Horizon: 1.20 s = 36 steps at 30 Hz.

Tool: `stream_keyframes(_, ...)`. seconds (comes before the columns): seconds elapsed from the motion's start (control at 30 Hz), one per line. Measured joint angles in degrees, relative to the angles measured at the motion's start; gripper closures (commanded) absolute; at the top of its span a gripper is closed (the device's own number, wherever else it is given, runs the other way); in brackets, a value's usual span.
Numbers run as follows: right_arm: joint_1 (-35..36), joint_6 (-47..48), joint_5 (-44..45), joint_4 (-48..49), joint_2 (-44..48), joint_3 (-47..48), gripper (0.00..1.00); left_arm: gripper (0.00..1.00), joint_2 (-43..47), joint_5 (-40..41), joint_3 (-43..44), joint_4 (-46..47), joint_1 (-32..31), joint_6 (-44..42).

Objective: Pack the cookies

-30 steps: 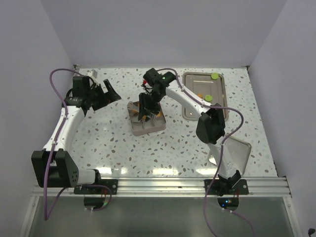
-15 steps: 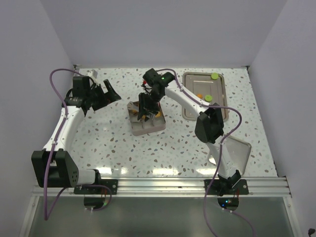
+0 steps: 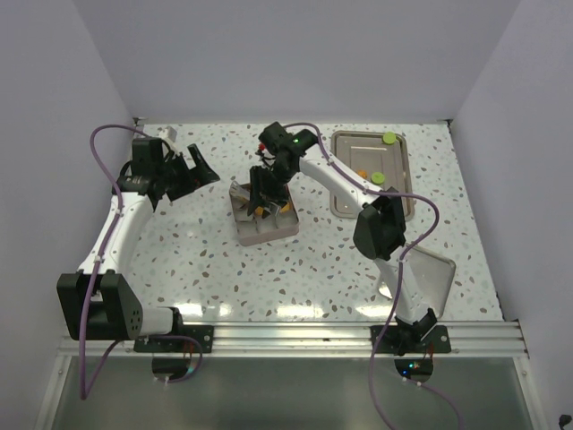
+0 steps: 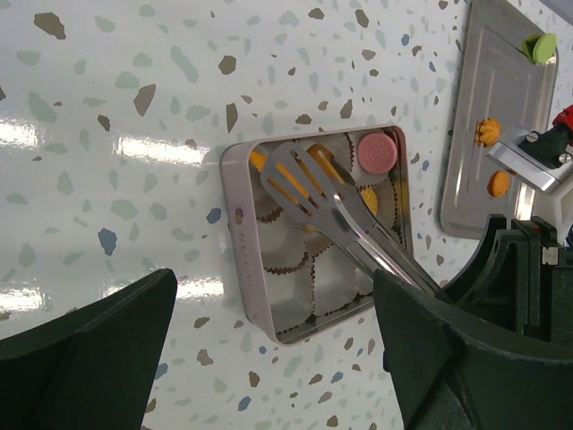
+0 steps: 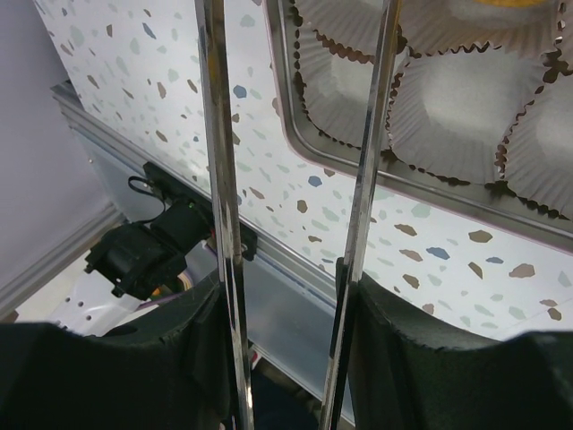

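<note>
A pink box (image 4: 242,260) lined with white paper cups (image 5: 457,98) sits mid-table (image 3: 264,224). It holds a pink cookie (image 4: 377,150), a yellow one (image 4: 369,199) and orange ones (image 4: 285,184). My right gripper (image 3: 267,184) (image 5: 286,296) is shut on metal tongs (image 4: 331,202). Their slotted heads reach over the box's back cups, and orange shows through the slots. More cookies lie on the metal tray (image 4: 488,90): a green one (image 4: 540,47) and two orange ones (image 4: 488,132). My left gripper (image 3: 201,170) (image 4: 275,287) hangs open to the left of the box.
The metal tray (image 3: 394,202) lies at the back right with two green cookies (image 3: 389,138) on it. A box lid (image 3: 430,273) rests near the right arm's base. White walls close the table on three sides.
The tongs' arms have spread slightly as my right gripper eased, and their heads shifted a little over the box. The left arm has not moved.
</note>
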<state>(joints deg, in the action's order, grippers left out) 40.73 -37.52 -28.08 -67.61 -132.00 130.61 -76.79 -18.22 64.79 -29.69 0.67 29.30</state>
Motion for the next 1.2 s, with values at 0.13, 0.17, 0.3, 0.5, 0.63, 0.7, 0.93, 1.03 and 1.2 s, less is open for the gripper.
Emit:
stream_keyframes(0.13,0.0,0.0,0.0,0.0,0.0,0.2,0.52,0.04,0.0,0.0,0.0,0.0,0.0,0.0)
stream_keyframes(0.17,0.0,0.0,0.0,0.0,0.0,0.3,0.51,0.03,0.0,0.0,0.0,0.0,0.0,0.0)
stream_keyframes(0.3,0.0,0.0,0.0,0.0,0.0,0.6,0.50,0.03,0.0,0.0,0.0,0.0,0.0,0.0)
stream_keyframes(0.5,-0.3,-0.1,0.0,0.1,0.0,0.9,0.50,0.03,0.0,0.0,0.0,0.0,0.0,0.0)
stream_keyframes(0.63,-0.3,-0.1,-0.1,0.2,0.0,1.0,0.50,0.04,0.0,0.0,0.0,0.0,0.0,0.0)
stream_keyframes(0.7,-0.3,-0.1,-0.1,0.2,0.0,1.0,0.50,0.04,0.0,0.0,0.0,0.0,0.0,0.0)
stream_keyframes(0.93,-1.1,-0.2,0.0,-0.1,0.7,1.2,0.50,0.03,0.0,0.0,0.0,0.0,0.0,0.0)
stream_keyframes(1.03,-3.0,0.2,0.0,-0.5,2.8,0.9,0.51,0.04,0.0,0.0,0.0,0.0,0.0,0.0)
stream_keyframes(1.2,-9.5,2.9,0.9,-2.1,9.2,-2.5,0.50,0.03,0.0,0.0,0.0,0.0,0.0,0.0)
